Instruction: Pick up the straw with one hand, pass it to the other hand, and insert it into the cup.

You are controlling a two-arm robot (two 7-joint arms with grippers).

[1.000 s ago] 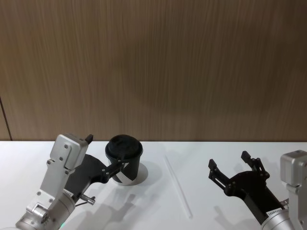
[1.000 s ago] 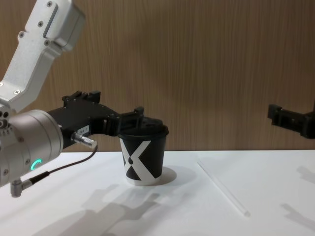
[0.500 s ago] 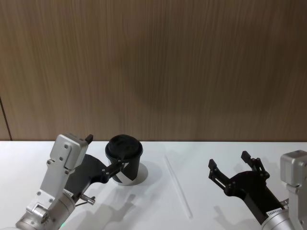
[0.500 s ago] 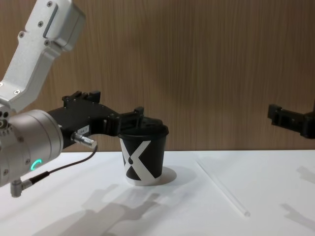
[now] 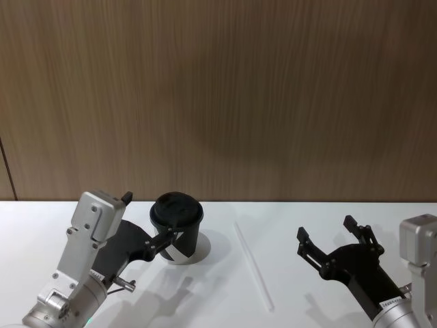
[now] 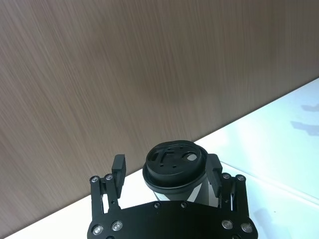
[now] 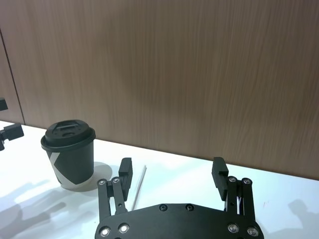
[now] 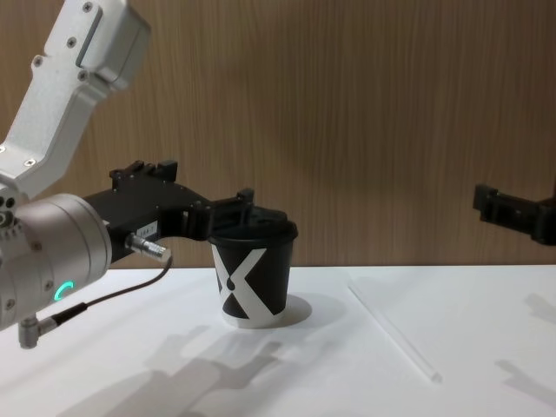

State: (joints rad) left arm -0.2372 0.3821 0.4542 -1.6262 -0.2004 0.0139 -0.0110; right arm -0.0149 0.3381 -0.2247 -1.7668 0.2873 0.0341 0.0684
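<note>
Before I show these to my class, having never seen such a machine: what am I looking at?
It is a two-armed robot at a white table. One picture looks down from its head, one across from its chest, one from each wrist. On the table stands a black paper cup with a domed lid; a thin white straw lies flat beside it, apart from it. The left gripper is open, its fingers stopping short of the cup. The right gripper hovers open beyond the straw, holding nothing.
</note>
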